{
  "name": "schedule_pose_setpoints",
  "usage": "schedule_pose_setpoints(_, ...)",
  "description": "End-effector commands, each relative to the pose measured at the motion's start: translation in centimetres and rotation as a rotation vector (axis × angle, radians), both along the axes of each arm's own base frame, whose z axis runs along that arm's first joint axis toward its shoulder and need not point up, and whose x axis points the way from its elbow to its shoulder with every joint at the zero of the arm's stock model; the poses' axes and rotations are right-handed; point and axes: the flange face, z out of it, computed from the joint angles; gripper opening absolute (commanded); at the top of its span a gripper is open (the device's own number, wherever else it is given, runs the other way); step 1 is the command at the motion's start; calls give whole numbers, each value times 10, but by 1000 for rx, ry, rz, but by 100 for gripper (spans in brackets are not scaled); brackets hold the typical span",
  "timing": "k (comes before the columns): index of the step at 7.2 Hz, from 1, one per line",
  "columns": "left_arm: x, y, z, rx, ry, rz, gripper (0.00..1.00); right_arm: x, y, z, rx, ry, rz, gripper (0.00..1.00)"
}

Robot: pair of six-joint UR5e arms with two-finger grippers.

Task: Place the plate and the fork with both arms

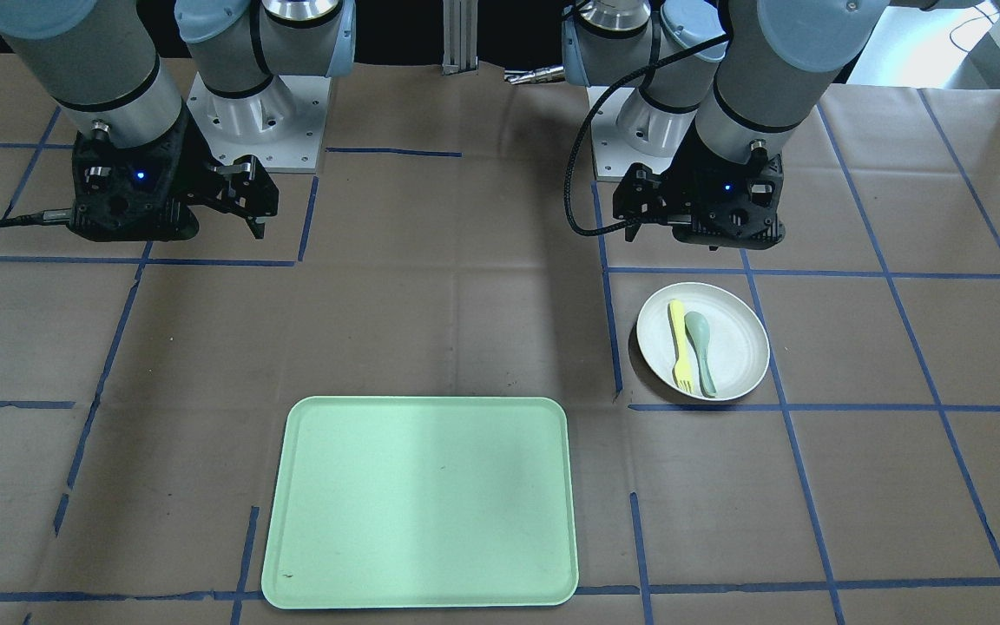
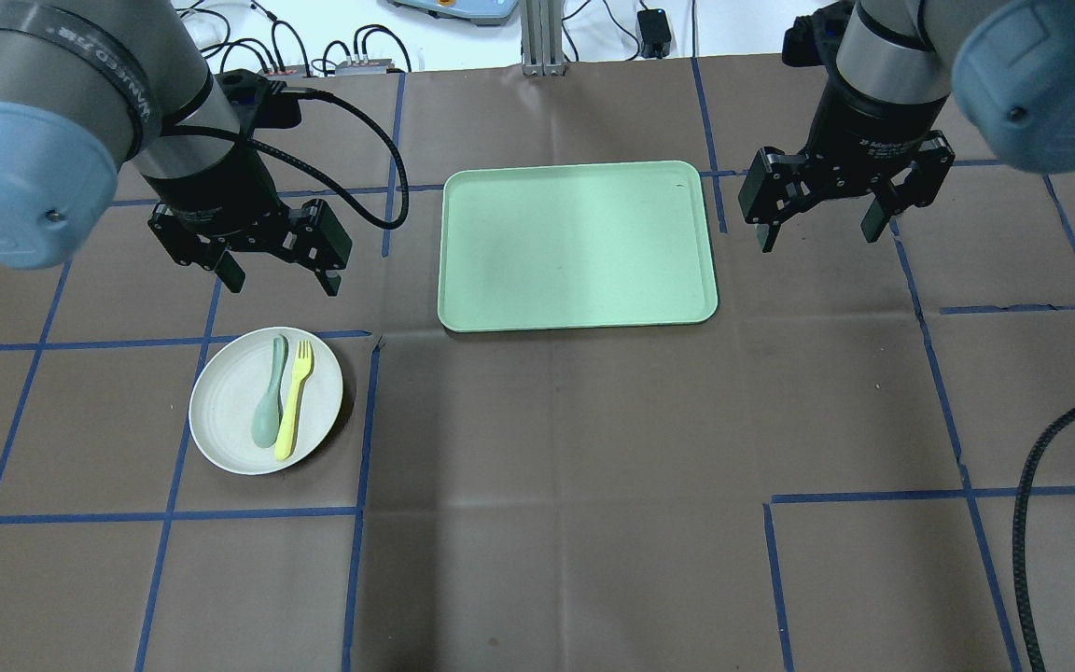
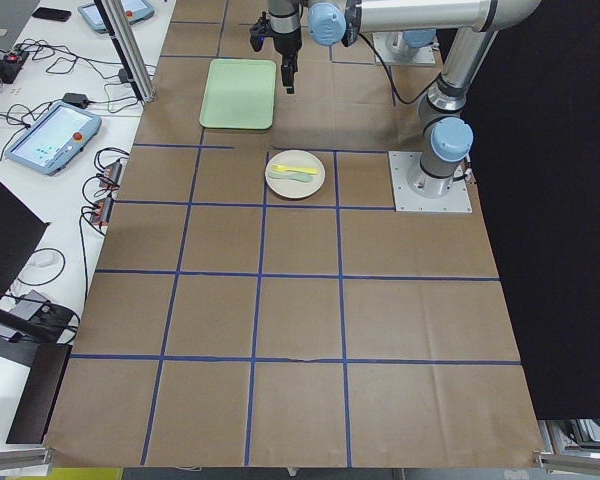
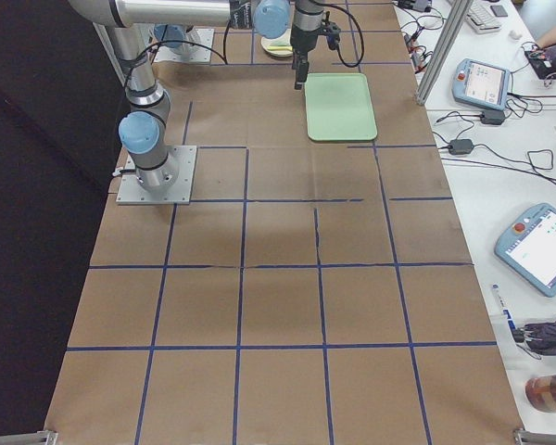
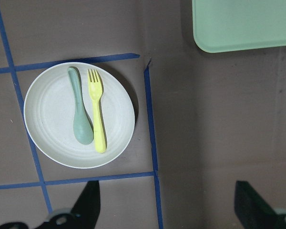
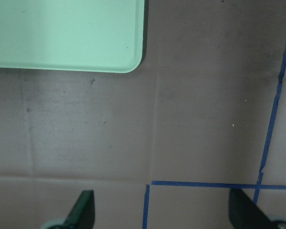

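The off-white plate (image 2: 225, 411) lies on the table at the left, and also shows in the front view (image 1: 739, 347) and left wrist view (image 5: 47, 114). The pale-yellow fork (image 2: 293, 399) (image 5: 97, 112) lies on it beside a grey-green spoon (image 2: 269, 403) (image 5: 80, 112). My left gripper (image 2: 283, 280) is open and empty, hovering near the plate. My right gripper (image 2: 817, 238) is open and empty, hovering over bare table right of the light-green tray (image 2: 575, 243).
The tray sits at the table's middle far side with nothing on it; its corner shows in the right wrist view (image 6: 62, 33) and the left wrist view (image 5: 243, 24). Blue tape lines cross the brown table. A black cable hangs from the left wrist.
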Motion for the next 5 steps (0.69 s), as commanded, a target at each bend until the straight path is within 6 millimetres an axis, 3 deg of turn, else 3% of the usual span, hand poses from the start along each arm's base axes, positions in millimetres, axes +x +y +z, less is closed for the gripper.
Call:
schedule_pose_setpoints(1,0,0,-2,5,-2,-1,100,0,0,-1,1,1,3,100)
schedule_pose_setpoints(5,0,1,-5,11,-7,-2,100,0,0,0,-2,-3,3,100)
